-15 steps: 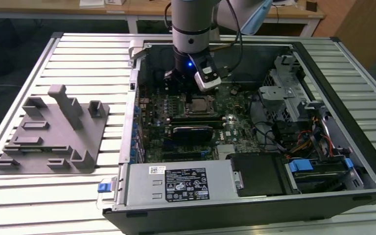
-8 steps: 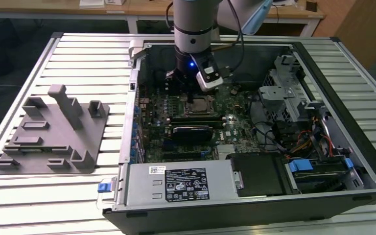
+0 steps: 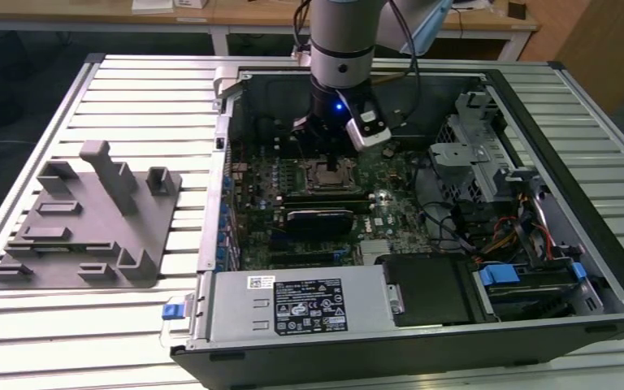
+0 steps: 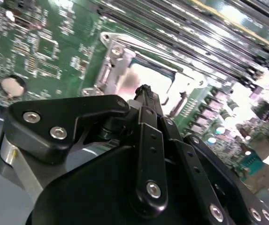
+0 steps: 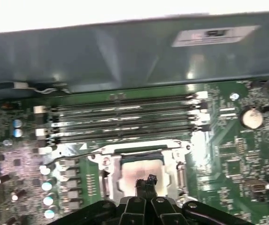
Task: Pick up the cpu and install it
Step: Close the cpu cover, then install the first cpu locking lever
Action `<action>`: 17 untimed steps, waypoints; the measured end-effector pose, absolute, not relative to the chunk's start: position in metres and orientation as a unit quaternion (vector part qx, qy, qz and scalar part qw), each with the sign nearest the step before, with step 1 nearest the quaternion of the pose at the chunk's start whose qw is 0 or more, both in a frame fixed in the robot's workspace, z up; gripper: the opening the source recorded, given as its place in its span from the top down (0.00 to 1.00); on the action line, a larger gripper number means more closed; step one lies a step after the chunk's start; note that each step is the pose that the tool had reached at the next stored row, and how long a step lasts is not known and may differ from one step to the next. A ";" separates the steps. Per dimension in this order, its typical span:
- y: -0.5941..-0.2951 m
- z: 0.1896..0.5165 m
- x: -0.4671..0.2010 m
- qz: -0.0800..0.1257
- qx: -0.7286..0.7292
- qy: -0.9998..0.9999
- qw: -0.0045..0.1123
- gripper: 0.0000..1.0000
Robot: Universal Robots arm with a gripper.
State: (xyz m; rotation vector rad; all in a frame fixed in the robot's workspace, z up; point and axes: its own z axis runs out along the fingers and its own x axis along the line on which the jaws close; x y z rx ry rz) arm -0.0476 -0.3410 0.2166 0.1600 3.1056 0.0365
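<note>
**Gripper tip poised over the cpu in its socket**

The gripper (image 5: 146, 182) has its fingers drawn together into one narrow dark tip, and nothing can be seen clamped between them. That tip hangs straight over the cpu (image 5: 129, 173). The chip lies flat inside the cpu socket (image 5: 103, 161), its silvery top framed by the socket's metal bracket. Whether the tip touches the chip cannot be told. In the second wrist view the tip stands against the chip's bright top.

Just beyond the socket, toward the case wall (image 5: 125, 51), the memory slots (image 5: 125, 119) run parallel to the socket's edge. A row of capacitors (image 5: 47, 185) stands just beside the socket on one side. A coin cell battery (image 5: 251, 118) lies well apart from it on the other.

In the exterior view the arm (image 3: 340, 49) reaches down into the open computer case (image 3: 399, 357) onto the socket. The power supply (image 3: 296, 305) sits well in front of the socket, at the case's near edge. A grey fixture (image 3: 84, 219) rests on the slatted table (image 3: 30, 106) outside the case, far to the exterior view's left of the socket.
</note>
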 end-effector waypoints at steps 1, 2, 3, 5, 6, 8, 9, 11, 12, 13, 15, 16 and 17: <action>-0.341 0.217 -0.046 0.012 0.051 0.998 0.016 0.89; -0.341 0.217 -0.045 0.012 0.051 0.998 0.016 0.89; -0.341 0.217 -0.045 0.012 0.051 0.998 0.016 0.89; -0.341 0.218 -0.045 0.012 0.051 0.998 0.016 0.89; -0.341 0.219 -0.045 0.012 0.051 0.998 0.016 0.89; -0.341 0.219 -0.045 0.012 0.051 0.998 0.016 0.89; -0.341 0.219 -0.045 0.012 0.051 0.998 0.016 0.89; -0.341 0.220 -0.045 0.012 0.051 0.998 0.016 0.89; -0.341 0.220 -0.045 0.012 0.051 0.998 0.016 0.89; -0.341 0.220 -0.045 0.012 0.051 0.998 0.016 0.89; -0.341 0.221 -0.045 0.012 0.051 0.998 0.016 0.89; -0.341 0.221 -0.045 0.012 0.051 0.998 0.016 0.89; -0.341 0.221 -0.045 0.012 0.051 0.998 0.016 0.89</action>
